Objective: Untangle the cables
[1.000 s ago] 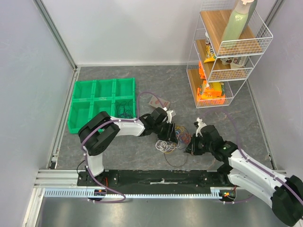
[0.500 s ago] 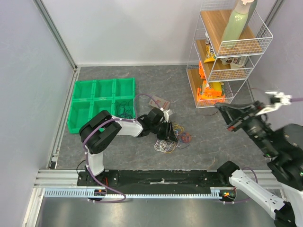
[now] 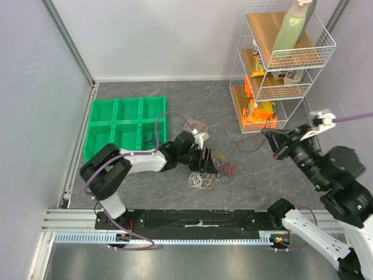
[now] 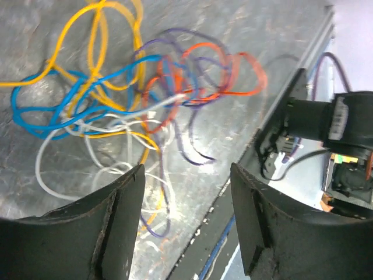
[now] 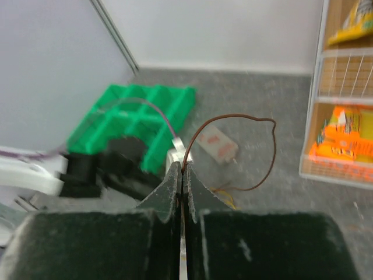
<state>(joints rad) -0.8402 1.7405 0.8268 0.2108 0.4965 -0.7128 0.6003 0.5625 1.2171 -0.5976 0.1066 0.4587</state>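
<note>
The cables [image 3: 211, 171] lie in a tangled bunch on the grey floor: yellow, white, blue, orange-red and dark purple loops. They fill the upper part of the left wrist view [image 4: 134, 87]. My left gripper [image 3: 205, 159] is low at the bunch's left edge, open and empty [image 4: 186, 227], with white and yellow strands between its fingers. My right gripper [image 3: 275, 142] is raised high to the right of the bunch. It is shut [image 5: 182, 166] on a thin brown cable [image 5: 274, 153] that arcs out as a free loop [image 3: 242, 143].
A green compartment tray [image 3: 105, 125] stands at the left, with dark cables [image 3: 152, 135] in one near cell. A small white tag [image 3: 195, 125] lies behind the bunch. A wire shelf rack [image 3: 274, 87] with snacks and a bottle stands at the back right.
My right arm has swung up from the floor beside the bunch, carrying the brown cable up and to the right. My left gripper has stayed at the bunch, shifting slightly.
</note>
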